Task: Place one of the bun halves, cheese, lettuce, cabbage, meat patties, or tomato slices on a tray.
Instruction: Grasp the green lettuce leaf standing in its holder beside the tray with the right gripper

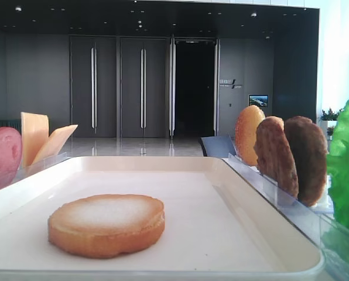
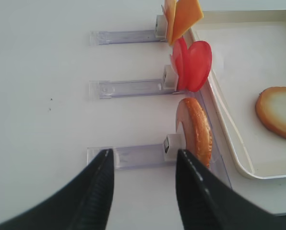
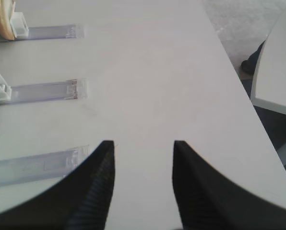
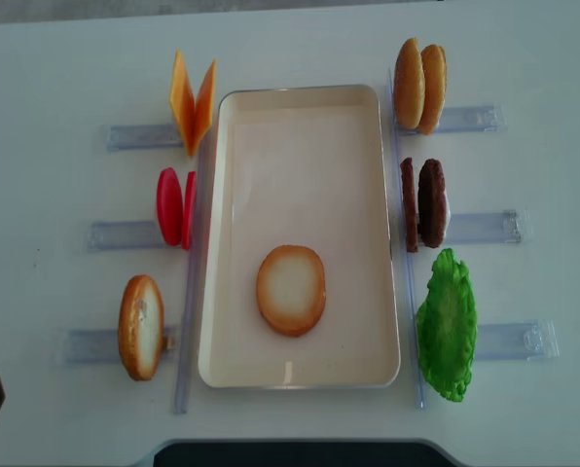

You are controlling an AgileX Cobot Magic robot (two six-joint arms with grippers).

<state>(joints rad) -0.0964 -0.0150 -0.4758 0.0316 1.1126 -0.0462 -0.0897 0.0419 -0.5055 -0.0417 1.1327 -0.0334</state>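
Left tool (image 2: 143,165) hung with jaws apart and empty over the desk (image 2: 42,120), facing the racked bun (image 2: 196,134). Cheese (image 4: 192,100) and tomato (image 4: 174,206) stood on edge in clear racks (image 4: 125,234), easy to pinch. One bun half (image 4: 291,289) lay flat in the tray (image 4: 300,117), low rim, ample room beyond it. Patties (image 4: 424,202) and lettuce (image 4: 448,324) stood right. Right tool (image 3: 143,163) was part-open, empty, over bare desk.
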